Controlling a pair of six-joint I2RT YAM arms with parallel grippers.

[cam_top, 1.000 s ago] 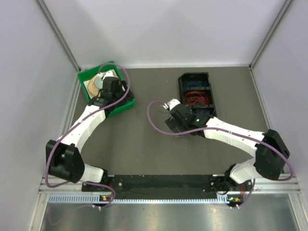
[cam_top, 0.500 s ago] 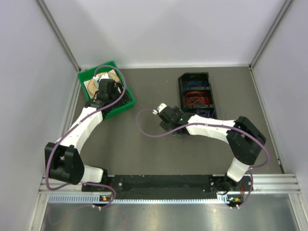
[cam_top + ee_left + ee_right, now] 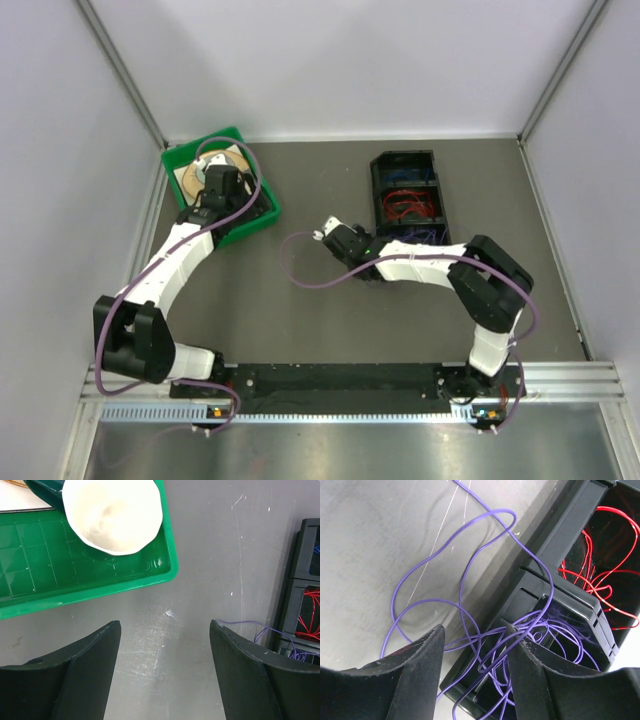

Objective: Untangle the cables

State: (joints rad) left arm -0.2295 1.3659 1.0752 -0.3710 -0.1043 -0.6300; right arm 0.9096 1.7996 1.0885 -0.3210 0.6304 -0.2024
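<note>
Purple cables (image 3: pixel 485 630) spill from the near compartment of the black bin (image 3: pixel 555 550), over its wall and onto the grey table (image 3: pixel 380 540) in loose loops; the red cables (image 3: pixel 605 555) lie gathered in the next compartment. The right fingers (image 3: pixel 432 647) stand released, one on each side of the purple strands near that wall, probably set there to close on a loop and draw it clear. The left fingers (image 3: pixel 112 635) are parted and empty too, above the table just beside the green tray (image 3: pixel 100 580) with its white cup (image 3: pixel 112 515), seemingly parked out of the way
</note>
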